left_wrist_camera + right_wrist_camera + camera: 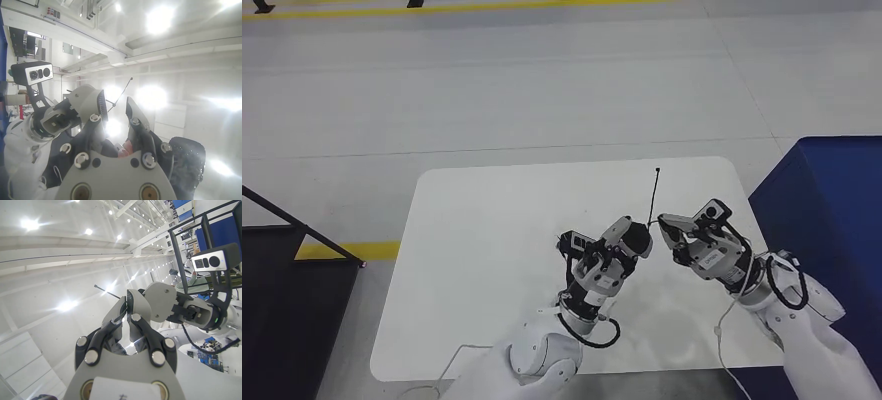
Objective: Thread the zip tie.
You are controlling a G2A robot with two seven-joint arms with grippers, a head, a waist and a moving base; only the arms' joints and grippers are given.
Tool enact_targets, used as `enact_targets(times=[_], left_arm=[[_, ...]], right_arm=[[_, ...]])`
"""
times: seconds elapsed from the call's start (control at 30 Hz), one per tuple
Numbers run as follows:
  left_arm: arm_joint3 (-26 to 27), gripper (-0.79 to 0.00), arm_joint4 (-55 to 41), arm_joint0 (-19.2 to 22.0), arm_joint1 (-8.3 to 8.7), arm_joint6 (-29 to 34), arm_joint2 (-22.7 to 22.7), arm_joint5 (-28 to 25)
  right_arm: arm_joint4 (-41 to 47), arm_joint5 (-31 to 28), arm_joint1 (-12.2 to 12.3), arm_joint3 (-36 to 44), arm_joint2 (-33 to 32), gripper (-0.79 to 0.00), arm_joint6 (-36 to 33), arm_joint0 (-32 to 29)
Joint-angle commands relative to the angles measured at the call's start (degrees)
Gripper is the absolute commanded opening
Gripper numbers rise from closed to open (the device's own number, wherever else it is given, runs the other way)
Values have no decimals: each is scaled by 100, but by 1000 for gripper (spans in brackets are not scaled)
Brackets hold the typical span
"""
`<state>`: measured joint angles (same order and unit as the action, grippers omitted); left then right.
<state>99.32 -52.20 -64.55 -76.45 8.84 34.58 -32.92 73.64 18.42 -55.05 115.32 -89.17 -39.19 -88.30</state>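
A thin black zip tie (654, 195) stands up above the white table (492, 260), its head end pointing away from me. My right gripper (662, 222) is shut on the lower part of the strap. In the right wrist view the zip tie (107, 292) sticks out past the closed right gripper (127, 300), and a short tail curls back below the fingers. My left gripper (640, 238) sits close beside the right one. In the left wrist view the left gripper (115, 102) is open, and the zip tie (123, 90) rises from the gap between its fingers.
A blue box (832, 200) stands against the table's right side. A black frame (292, 290) is on the floor to the left. The table's left and far parts are bare white surface.
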Motion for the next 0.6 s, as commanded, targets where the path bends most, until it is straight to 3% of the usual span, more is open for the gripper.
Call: enact_targets(times=[0.0,0.33,0.47,0.57], left_arm=[[15,-582,25,-45,-25,51,23,29],[52,-603,115,-221,-151,235,156,194],[60,-686,99,-257,-199,292,250,225],[47,-702,101,-296,-230,353,305,278]], right_arm=[[-7,12,-7,2,4,-785,4,-1],[-71,37,-47,1,47,-785,27,15],[-104,48,-62,6,64,-785,30,36],[-123,51,-74,-4,81,-785,52,58]])
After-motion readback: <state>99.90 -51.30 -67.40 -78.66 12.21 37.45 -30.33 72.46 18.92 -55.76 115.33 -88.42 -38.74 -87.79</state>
